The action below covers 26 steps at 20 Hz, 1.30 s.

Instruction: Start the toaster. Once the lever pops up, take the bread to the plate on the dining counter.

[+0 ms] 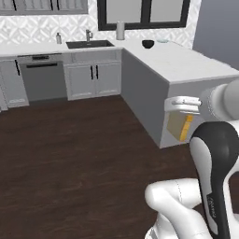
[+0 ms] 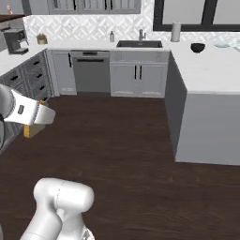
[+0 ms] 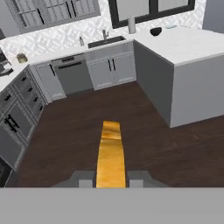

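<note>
Now the gripper [image 3: 111,180] pinches the bread [image 3: 110,153] edge-on between its fingers, held in the air over the dark floor [image 3: 78,135]. Ahead to the right stands the dining counter [image 3: 197,48] — a dark bowl [image 3: 155,31] and the plate [image 3: 171,26] at its far end, well apart from the bread.

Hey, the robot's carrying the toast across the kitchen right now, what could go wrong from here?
1. The bread is pinched edge-on in the gripper and sticks far out, so a jolt might loosen it.
2. The plate sits at the far end of the dining counter, near the dark bowl; reaching in might bump that bowl.
3. The counter's corner lies ahead to the right, across open floor from the arm.
</note>
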Tool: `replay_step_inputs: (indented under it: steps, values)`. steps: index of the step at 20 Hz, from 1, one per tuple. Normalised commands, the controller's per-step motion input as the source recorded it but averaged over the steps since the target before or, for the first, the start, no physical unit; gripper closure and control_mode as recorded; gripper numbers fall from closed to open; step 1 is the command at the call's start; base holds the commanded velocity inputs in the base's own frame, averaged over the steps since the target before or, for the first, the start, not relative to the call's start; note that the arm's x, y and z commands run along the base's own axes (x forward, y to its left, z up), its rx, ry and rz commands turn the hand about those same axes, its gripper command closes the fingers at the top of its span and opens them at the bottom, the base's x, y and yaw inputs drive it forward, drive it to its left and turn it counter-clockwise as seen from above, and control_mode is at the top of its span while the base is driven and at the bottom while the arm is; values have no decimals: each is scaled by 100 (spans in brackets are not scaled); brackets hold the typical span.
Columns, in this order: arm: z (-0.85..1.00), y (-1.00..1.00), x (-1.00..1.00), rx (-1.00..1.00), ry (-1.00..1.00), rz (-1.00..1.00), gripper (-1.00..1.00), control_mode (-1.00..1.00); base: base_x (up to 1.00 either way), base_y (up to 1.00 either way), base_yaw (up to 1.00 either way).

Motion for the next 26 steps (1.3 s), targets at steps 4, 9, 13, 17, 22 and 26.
replay_step_inputs:
  steps: [4,9,13,17,22,26]
  values:
    - [0,0,0,0,0,0,100,100,100,-90,-11]
    - [0,0,0,0,0,0,100,100,100,-100,-2]
    - [0,0,0,0,0,0,100,100,83,-100,0]
    - [0,0,0,0,0,0,100,100,53,-100,1]
    - [0,0,0,0,0,0,100,100,32,-100,6]
    - [0,0,0,0,0,0,100,100,45,-100,6]
